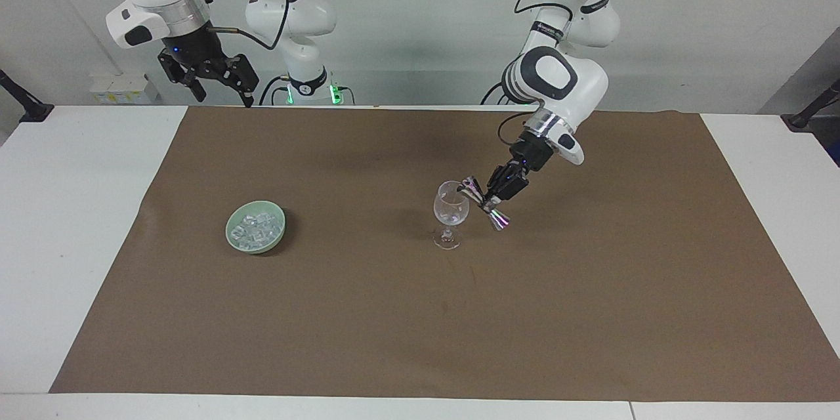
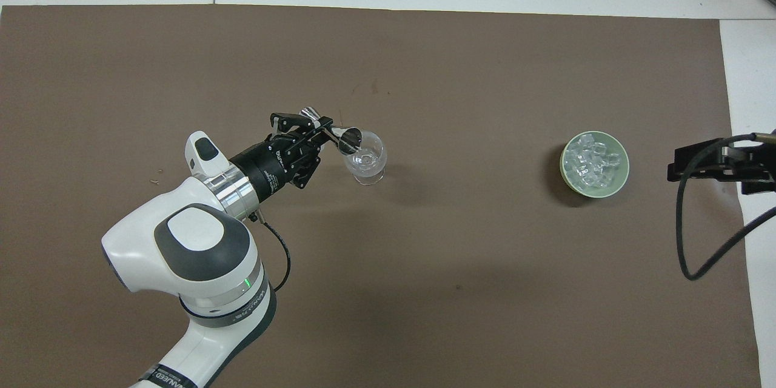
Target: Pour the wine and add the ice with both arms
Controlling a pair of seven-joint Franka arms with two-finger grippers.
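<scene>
A clear stemmed wine glass (image 1: 451,211) stands upright near the middle of the brown mat; it also shows in the overhead view (image 2: 367,162). My left gripper (image 1: 490,201) (image 2: 323,133) is shut on a small metal jigger (image 1: 482,202) (image 2: 347,139). The jigger is tipped, with its mouth at the glass's rim. The ice (image 1: 258,228) (image 2: 590,161) lies as several clear cubes in a pale green bowl (image 1: 231,231) (image 2: 624,167) toward the right arm's end. My right gripper (image 1: 222,93) (image 2: 706,165) is open and empty, waiting high over the table's edge near its base.
A brown mat (image 1: 420,315) covers most of the white table (image 1: 79,223). A black cable (image 2: 688,242) hangs from the right gripper beside the mat's edge. Black clamps stand at the table's corners nearest the robots.
</scene>
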